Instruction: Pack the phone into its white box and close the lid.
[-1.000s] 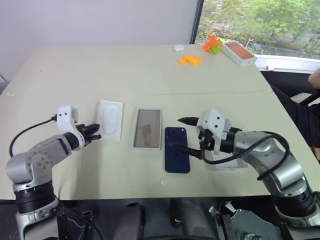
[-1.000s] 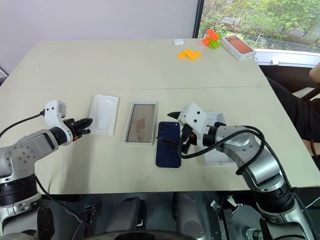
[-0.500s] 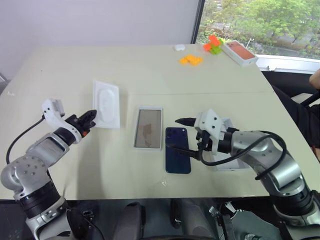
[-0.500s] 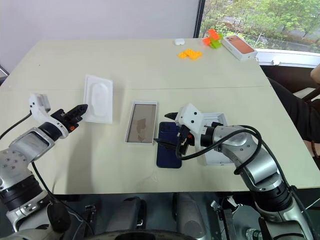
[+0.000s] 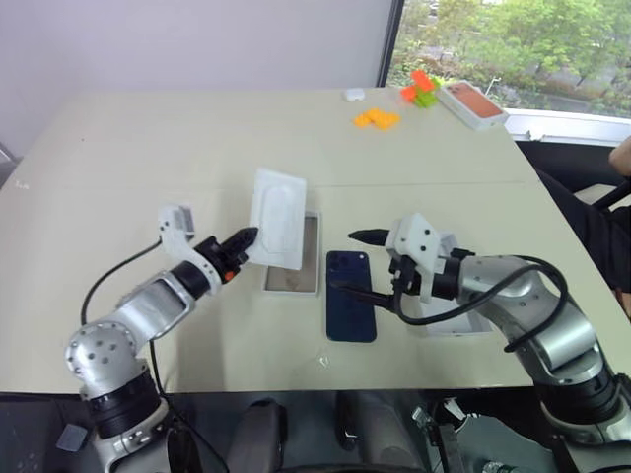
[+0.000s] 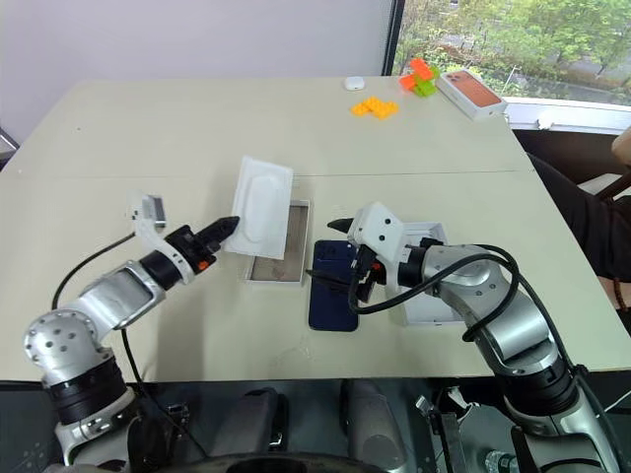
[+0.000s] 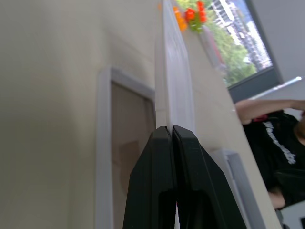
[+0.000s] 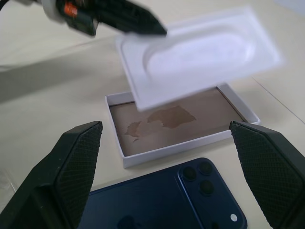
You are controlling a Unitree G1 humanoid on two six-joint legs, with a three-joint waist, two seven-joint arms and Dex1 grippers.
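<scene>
The white box (image 5: 294, 271) is a shallow tray with a brownish floor, lying open mid-table. Over its far left part hangs a thin white moulded insert (image 5: 278, 219) with an oval recess, tilted part way up. My left gripper (image 5: 242, 239) is shut on the insert's left edge, fingers (image 7: 167, 143) pressed together on it. The dark blue phone (image 5: 350, 296) lies camera side up just right of the tray. My right gripper (image 5: 357, 262) hovers open over the phone's far end, fingers (image 8: 76, 162) wide apart. The lid (image 5: 449, 323) lies under my right forearm, mostly hidden.
At the far right corner lie a white box with an orange-red top (image 5: 471, 101), orange bricks (image 5: 376, 118), an orange and green brick cluster (image 5: 421, 87) and a small white object (image 5: 352, 94). A person's arm (image 5: 621, 153) shows at the right edge.
My left gripper has lifted the insert off the table left of the tray and carried it right over the tray, tilting it somewhat. My right arm has kept still.
</scene>
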